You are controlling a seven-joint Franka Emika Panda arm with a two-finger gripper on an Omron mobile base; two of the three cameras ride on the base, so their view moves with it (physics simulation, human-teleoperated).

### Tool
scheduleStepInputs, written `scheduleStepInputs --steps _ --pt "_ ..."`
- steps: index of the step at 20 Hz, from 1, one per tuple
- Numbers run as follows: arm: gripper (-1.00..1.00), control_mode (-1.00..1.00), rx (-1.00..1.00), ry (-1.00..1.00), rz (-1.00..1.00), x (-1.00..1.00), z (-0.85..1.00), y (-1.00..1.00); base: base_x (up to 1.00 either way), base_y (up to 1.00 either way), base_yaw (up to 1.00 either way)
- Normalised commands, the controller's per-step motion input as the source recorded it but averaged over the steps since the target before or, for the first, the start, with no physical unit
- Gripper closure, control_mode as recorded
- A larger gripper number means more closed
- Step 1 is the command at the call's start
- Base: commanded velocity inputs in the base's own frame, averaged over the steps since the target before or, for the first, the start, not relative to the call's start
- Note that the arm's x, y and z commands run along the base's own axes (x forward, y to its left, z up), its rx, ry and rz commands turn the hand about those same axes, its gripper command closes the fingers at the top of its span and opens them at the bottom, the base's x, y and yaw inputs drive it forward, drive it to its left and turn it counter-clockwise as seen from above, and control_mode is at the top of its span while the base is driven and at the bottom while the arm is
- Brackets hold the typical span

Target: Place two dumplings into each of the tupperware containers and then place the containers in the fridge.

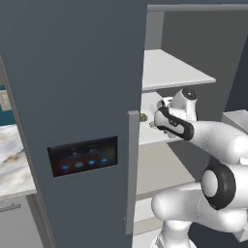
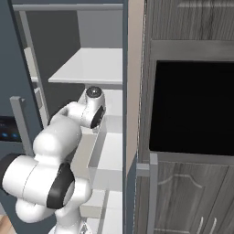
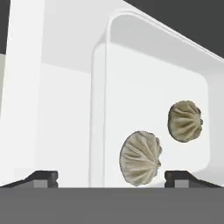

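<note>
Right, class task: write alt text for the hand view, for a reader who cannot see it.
Two crimped tan dumplings, one paler and one darker, lie apart inside a pale translucent tupperware container with rounded corners, resting on a white fridge shelf. The end effector is open, its two dark fingertips spread wide along the bottom, holding nothing.

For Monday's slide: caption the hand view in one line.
Open gripper over a tupperware container holding two dumplings.
</note>
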Motion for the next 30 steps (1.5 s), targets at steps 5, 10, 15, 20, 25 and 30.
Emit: scheduleStepInputs --steps 5,10,15,20,25,30 --pt "-1.00 -1.00 0.00 0.00 -0.07 -0.71 0.28 -0.06 0.00 0.00 0.00" --pt "-1.00 -1.00 0.02 0.08 -0.22 -0.86 0.34 0.00 0.00 0.00 0.00" --pt "-1.00 -1.00 0.17 0.20 -0.46 -0.68 0.24 0.00 0.00 0.00 0.00" --pt "-1.00 -1.00 0.20 0.09 -0.65 -0.50 0.01 0.10 0.00 0.00 0.00" --pt "-1.00 -1.00 0.24 0.02 -0.68 -0.37 0.03 0.21 0.00 0.00 0.00" --pt "-1.00 -1.00 0.25 0.07 -0.65 -0.29 0.25 0.06 0.00 0.00 0.00"
